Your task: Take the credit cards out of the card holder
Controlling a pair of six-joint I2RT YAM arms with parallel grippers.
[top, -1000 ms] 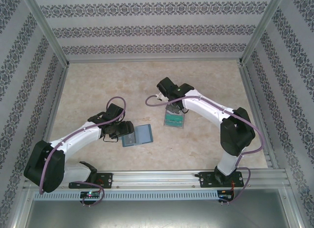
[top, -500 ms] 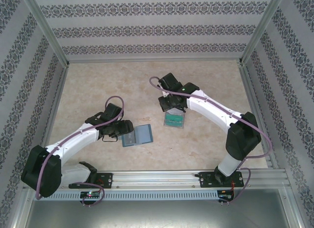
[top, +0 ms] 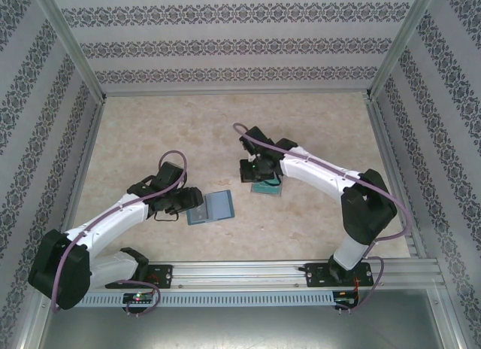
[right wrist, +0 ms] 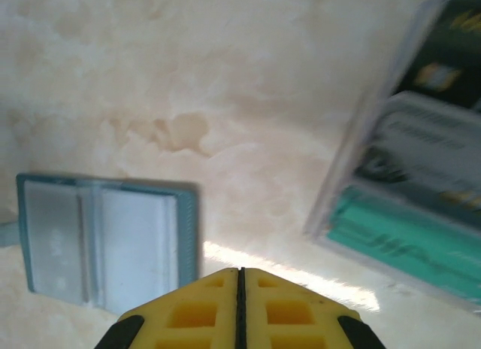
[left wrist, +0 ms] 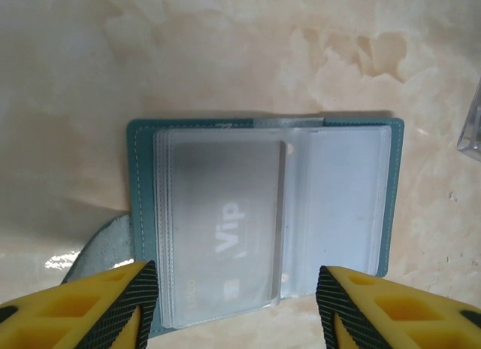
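- In the top view, we see the wallet [top: 215,207] lying open and flat on the table [top: 150,131], near the front edge and left of centre.
- The left gripper [top: 190,203] sits at the wallet's left end, jaws apart and clamped on nothing.
- In the left wrist view, the left gripper [left wrist: 234,289] has its yellow fingers [left wrist: 105,304] spread at the wallet's near edge. One finger sits over each end panel.
- We cannot tell whether those fingers touch the wallet.
- The wallet's clear sleeves [left wrist: 346,206] face up inside the teal cover.
- One card [left wrist: 225,213] sits in the left sleeve, with the white lettering "Vip" showing through the plastic.
- A side tab [left wrist: 101,247] sticks out from the wallet's left edge onto the table.
- The card stack [top: 268,188], teal and black with a clear rim, lies on the table to the right of the wallet and apart from it.
- The right gripper [top: 258,176] is at the stack's far-left edge in the top view.
- In the right wrist view, the right gripper [right wrist: 240,296] has its jaws pressed together with nothing between them.
- That view places the wallet lower left and the stack, blurred, at the right, with bare table between them.
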